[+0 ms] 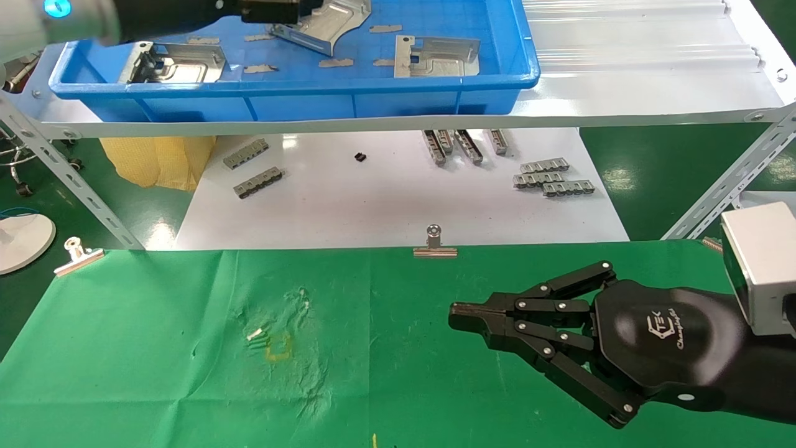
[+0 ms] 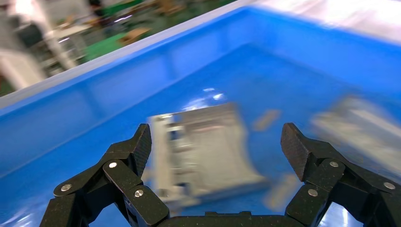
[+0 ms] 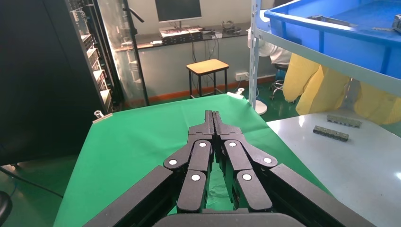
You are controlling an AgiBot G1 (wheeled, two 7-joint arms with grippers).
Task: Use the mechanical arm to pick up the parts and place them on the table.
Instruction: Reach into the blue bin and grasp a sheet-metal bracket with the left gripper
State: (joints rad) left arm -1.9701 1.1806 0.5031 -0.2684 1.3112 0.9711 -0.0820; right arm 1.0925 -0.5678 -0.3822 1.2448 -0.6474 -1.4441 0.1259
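Note:
Three silvery parts lie in the blue tray (image 1: 311, 84): one at the left (image 1: 177, 62), one in the middle (image 1: 323, 25), one at the right (image 1: 438, 56). My left gripper (image 1: 280, 11) reaches into the tray at the top edge of the head view, beside the middle part. In the left wrist view it (image 2: 217, 142) is open and hovers over a part (image 2: 203, 146) that shows between its fingers, not gripped. My right gripper (image 1: 457, 314) is shut and empty, low over the green table (image 1: 155, 373); it also shows in the right wrist view (image 3: 213, 116).
The tray sits on a raised white shelf with angled metal legs (image 1: 68, 174). Under it a glossy white board (image 1: 385, 199) holds grey notched strips (image 1: 553, 177). Binder clips (image 1: 434, 246) (image 1: 78, 255) pin the cloth's far edge. A yellow mark (image 1: 278, 348) is on the cloth.

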